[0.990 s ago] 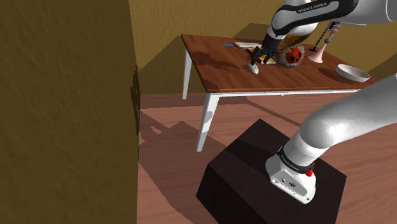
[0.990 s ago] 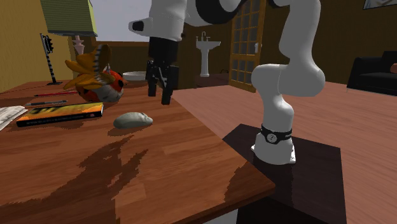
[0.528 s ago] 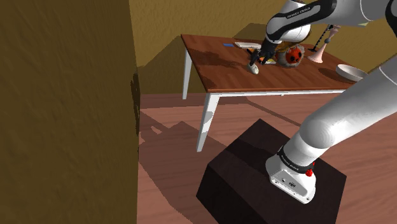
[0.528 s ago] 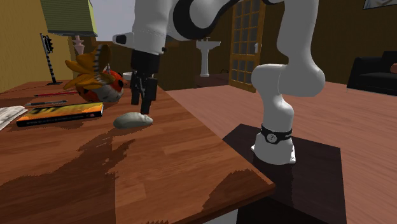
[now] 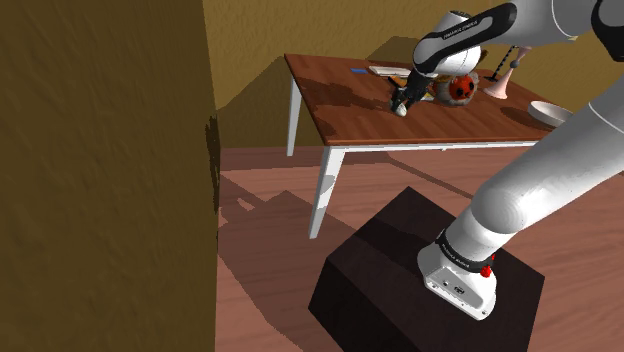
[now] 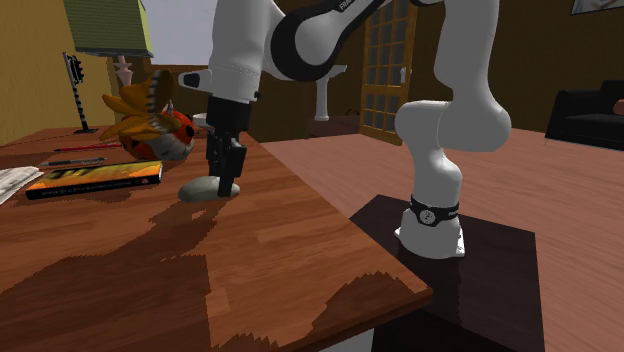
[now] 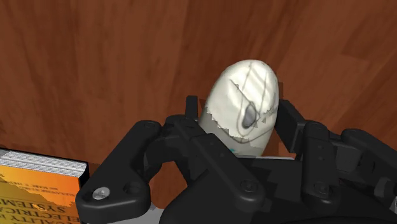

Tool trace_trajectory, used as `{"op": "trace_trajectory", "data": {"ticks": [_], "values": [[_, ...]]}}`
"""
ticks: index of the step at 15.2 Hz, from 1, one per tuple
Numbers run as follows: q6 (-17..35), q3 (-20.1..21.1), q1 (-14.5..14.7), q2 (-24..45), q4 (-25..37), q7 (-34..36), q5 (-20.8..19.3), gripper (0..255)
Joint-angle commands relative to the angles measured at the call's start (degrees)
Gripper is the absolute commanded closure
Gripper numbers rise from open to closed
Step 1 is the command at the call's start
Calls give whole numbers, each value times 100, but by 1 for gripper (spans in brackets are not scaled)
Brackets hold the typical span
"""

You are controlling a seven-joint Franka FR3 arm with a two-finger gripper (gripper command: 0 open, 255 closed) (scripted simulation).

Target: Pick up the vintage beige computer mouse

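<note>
Claw (image 7: 239, 109) spread astride pale mouse (image 7: 247, 95) on wooden table (image 6: 285, 262); fingers apparently not touching.

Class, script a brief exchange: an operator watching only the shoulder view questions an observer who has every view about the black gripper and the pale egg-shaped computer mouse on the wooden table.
Operator: Where is the black two-finger gripper relative to the pale egg-shaped computer mouse?
Observer: In the wrist view its fingers stand apart, one on each side of the mouse.
Operator: Is the mouse lifted?
Observer: No. The second exterior view shows it resting on the brown wooden table.
</note>
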Motion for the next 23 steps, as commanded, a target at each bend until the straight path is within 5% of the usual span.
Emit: {"op": "trace_trajectory", "data": {"ticks": [1, 8, 23], "values": [[11, -2, 2, 9, -2, -2, 5, 255], [2, 2, 0, -6, -7, 5, -4, 255], [-1219, 172, -49, -548, 707, 209, -232, 255]]}}
